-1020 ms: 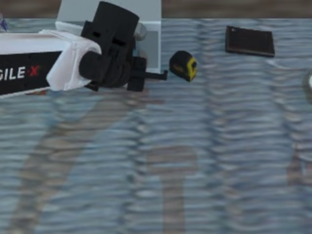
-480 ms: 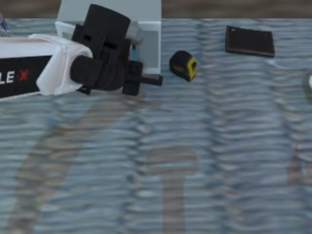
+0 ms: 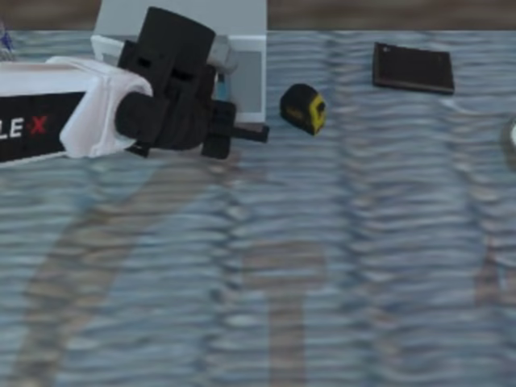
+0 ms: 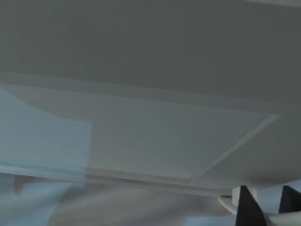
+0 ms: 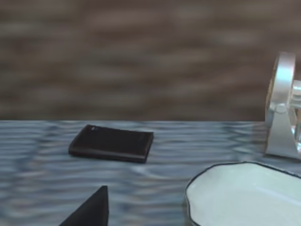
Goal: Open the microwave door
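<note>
- My left gripper [image 3: 256, 133] sits at the upper left of the top view, its dark fingers [image 4: 248, 211] pointing toward the frame's right, just below the front corner of the microwave [image 3: 185, 16].
- In the left wrist view two dark fingertips show at the lower right with a narrow gap between them, around what looks like a pale handle or door edge; I judge them nearly closed on it, though contact is not plain.
- The microwave door [image 4: 155, 141] fills that wrist view as a wide pale framed panel, very close to the camera; it looks swung partly out, with a sliver of blue interior [image 3: 221, 85] visible from above.
- To do this step well, I should keep the grip firm and sweep along the door's arc rather than pull straight, so the fingers do not slip off.
- A yellow tape measure [image 3: 304, 108] lies just right of the gripper, a possible obstacle.
- A dark book [image 3: 413, 68] lies at upper right.
- My right gripper [image 5: 89, 212] is parked by a white dish [image 5: 244, 195].
</note>
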